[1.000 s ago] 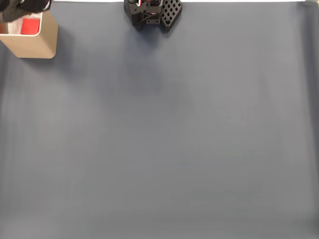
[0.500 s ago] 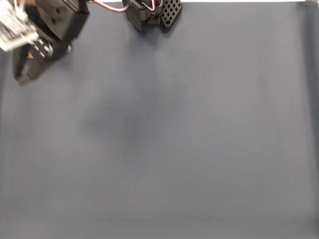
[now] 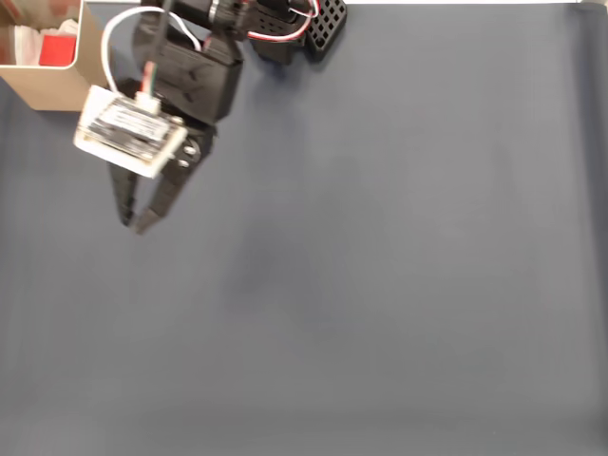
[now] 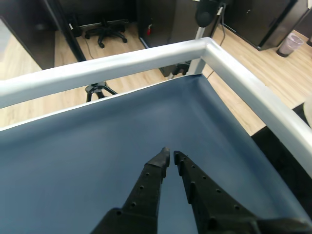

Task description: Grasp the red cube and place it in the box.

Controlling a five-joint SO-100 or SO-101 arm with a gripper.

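Note:
The red cube [image 3: 59, 49] lies inside the tan box [image 3: 52, 93] at the top-left corner of the fixed view, beside white padding. My gripper [image 3: 131, 222] hangs over the bare blue-grey mat below and to the right of the box, apart from it. Its black fingers point down-left and are shut with nothing between them. In the wrist view the gripper [image 4: 170, 156] has its two tips nearly touching above the mat, holding nothing.
The arm's black base [image 3: 285, 27] stands at the top edge of the mat [image 3: 399, 266]. In the wrist view a white rail [image 4: 243, 73] borders the table's corner, with wooden floor and an office chair [image 4: 105, 29] beyond.
The arm has swung away from the box, moving right and down over the mat. The box, covered by the arm half a second ago, shows again with the cube in it.

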